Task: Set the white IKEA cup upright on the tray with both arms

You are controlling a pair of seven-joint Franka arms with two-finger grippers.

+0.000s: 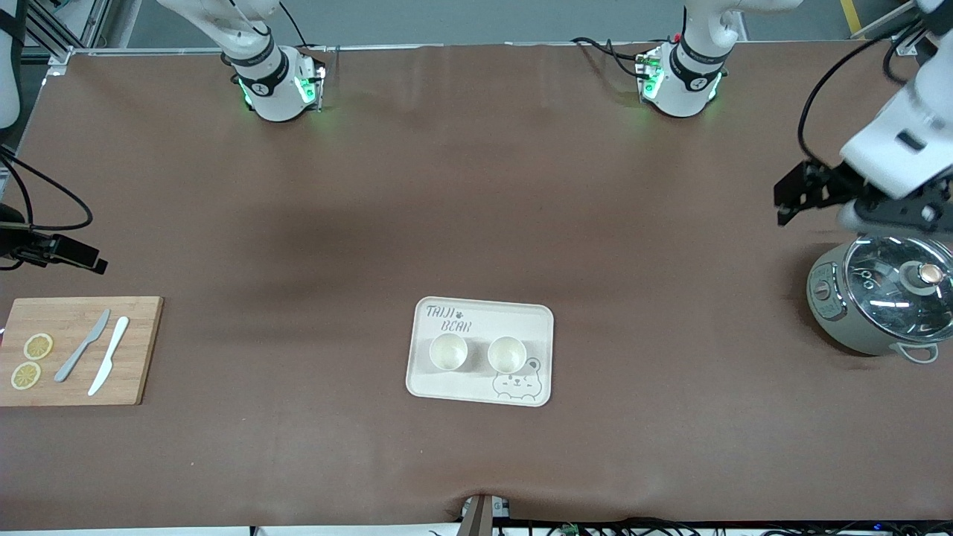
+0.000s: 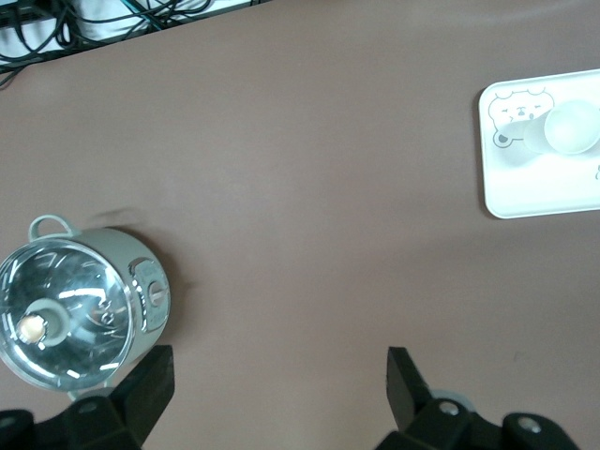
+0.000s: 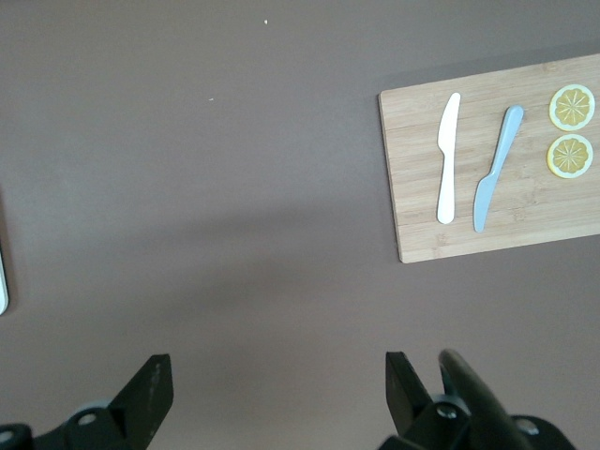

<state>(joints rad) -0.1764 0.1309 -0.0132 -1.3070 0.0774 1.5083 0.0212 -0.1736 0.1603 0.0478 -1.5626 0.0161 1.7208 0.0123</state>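
I judge the task not yet done; both cups (image 1: 448, 351) (image 1: 507, 354) stand upright mid-tray (image 1: 417, 372), while the left gripper (image 1: 800, 195) and right gripper (image 1: 71, 253) hang at the table's ends, fingers apart.

Two white cups (image 1: 448, 351) (image 1: 507, 354) upright, side by side on cream tray (image 1: 480, 391).

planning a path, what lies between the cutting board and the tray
Nothing: in the front view only bare brown table shows between the cutting board and the tray.
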